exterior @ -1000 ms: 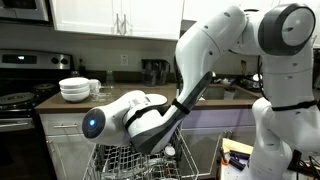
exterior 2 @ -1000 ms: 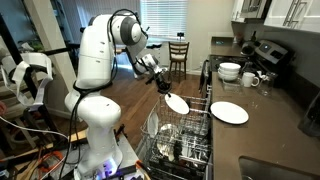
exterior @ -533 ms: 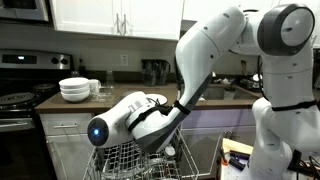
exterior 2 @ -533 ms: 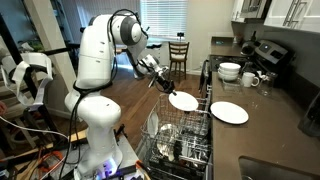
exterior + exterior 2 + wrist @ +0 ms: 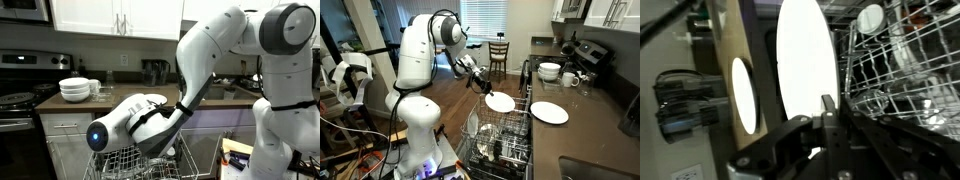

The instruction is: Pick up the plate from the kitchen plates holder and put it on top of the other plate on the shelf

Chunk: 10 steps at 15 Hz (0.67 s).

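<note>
The plate (image 5: 499, 102) is clamped at its rim by the gripper (image 5: 484, 90), clear above the kitchen plates holder (image 5: 500, 135) (the underside is left free), so it can be laid on the other plate (image 5: 549, 112) on the countertop (image 5: 592, 125).

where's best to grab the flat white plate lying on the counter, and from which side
Probably its rim, pinched from the side facing the dish rack. The flat plate lies flat on the countertop, so only the thin rim offers a hold. That edge looks open, while bowls stand further along.
</note>
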{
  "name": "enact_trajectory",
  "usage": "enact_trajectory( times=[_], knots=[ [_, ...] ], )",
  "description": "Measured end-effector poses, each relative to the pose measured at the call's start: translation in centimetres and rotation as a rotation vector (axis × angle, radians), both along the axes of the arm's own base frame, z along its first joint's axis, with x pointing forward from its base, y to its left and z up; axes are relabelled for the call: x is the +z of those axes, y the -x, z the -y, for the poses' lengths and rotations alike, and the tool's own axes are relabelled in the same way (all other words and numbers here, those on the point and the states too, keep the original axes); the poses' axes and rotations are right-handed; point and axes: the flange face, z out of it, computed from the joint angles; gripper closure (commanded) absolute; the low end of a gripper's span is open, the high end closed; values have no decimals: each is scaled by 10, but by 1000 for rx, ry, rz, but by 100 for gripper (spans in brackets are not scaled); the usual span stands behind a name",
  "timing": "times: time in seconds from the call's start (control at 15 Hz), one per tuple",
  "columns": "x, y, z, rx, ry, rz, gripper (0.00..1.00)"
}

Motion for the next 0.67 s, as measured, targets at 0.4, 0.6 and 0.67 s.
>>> enact_trajectory(
  times=[0.4,0.6,0.67],
  knots=[
    [-24,2,10,3,-140,-105,98],
    [-24,1,13,-4,-135,-106,98],
    [-24,2,13,-5,-132,-107,98]
  ],
)
